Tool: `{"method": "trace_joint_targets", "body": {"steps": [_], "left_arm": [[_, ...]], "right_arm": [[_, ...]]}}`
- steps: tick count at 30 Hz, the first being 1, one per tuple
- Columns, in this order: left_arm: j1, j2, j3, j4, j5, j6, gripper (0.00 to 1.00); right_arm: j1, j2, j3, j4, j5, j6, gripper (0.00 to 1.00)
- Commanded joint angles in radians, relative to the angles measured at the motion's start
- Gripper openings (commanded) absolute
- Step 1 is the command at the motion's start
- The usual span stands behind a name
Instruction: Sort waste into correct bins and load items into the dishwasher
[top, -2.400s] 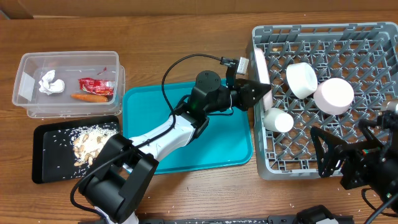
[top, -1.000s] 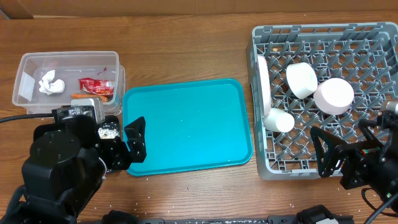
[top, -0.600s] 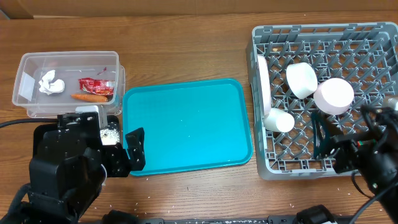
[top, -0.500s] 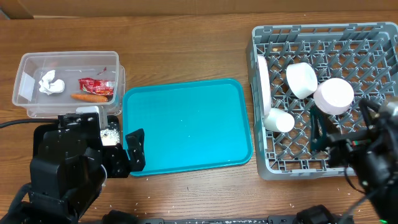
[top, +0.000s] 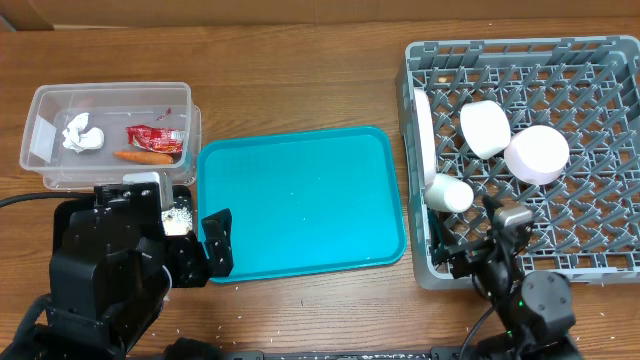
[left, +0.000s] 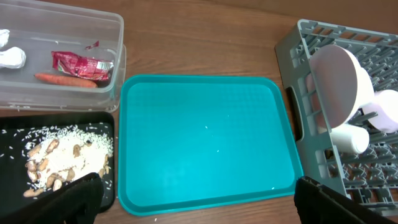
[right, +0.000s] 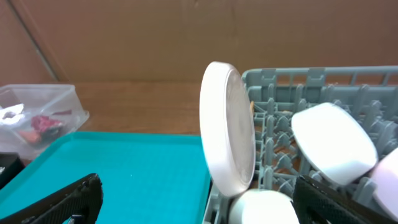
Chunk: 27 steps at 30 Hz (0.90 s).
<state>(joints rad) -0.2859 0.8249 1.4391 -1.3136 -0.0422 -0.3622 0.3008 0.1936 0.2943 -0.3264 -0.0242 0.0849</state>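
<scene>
The grey dishwasher rack (top: 600, 100) at the right holds an upright white plate (top: 423, 125), two white bowls (top: 485, 128) (top: 537, 153) and a white cup (top: 448, 193). A clear bin (top: 40, 100) at the left contains a crumpled tissue (top: 82, 133), a red wrapper (top: 155, 138) and a carrot (top: 143, 156). A black tray (left: 12, 134) in front of it carries rice and peanuts. My left gripper (left: 199, 211) stands open over the near edge of the bare teal tray (top: 300, 200). My right gripper (right: 199, 211) is open at the rack's front left corner, facing the plate (right: 227, 143), holding nothing.
Bare wooden table lies behind the teal tray and the bin. My left arm's body (top: 100, 280) covers much of the black tray from above. The right arm (top: 525, 300) sits at the table's front edge below the rack.
The left arm has pulled back from the plate in the rack to the near left and stayed there. The right arm has swung left to the rack's front left corner.
</scene>
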Motion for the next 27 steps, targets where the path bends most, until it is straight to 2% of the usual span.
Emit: {"method": "trace_joint_targets", "body": {"steps": [1,6,10,27], "left_arm": [[0.006,-0.001,0.008,0.001,-0.010,0.019,1.00],[0.006,-0.001,0.008,0.001,-0.010,0.019,1.00],[0.006,-0.001,0.008,0.001,-0.010,0.019,1.00],[0.006,-0.001,0.008,0.001,-0.010,0.019,1.00]], "right_arm": [[-0.006,-0.090,-0.084,0.031,-0.023,-0.003,1.00],[-0.006,-0.193,-0.183,0.090,-0.023,-0.003,1.00],[-0.006,-0.191,-0.232,0.182,-0.023,-0.003,1.00],[-0.006,-0.188,-0.254,0.177,-0.023,-0.004,1.00]]}}
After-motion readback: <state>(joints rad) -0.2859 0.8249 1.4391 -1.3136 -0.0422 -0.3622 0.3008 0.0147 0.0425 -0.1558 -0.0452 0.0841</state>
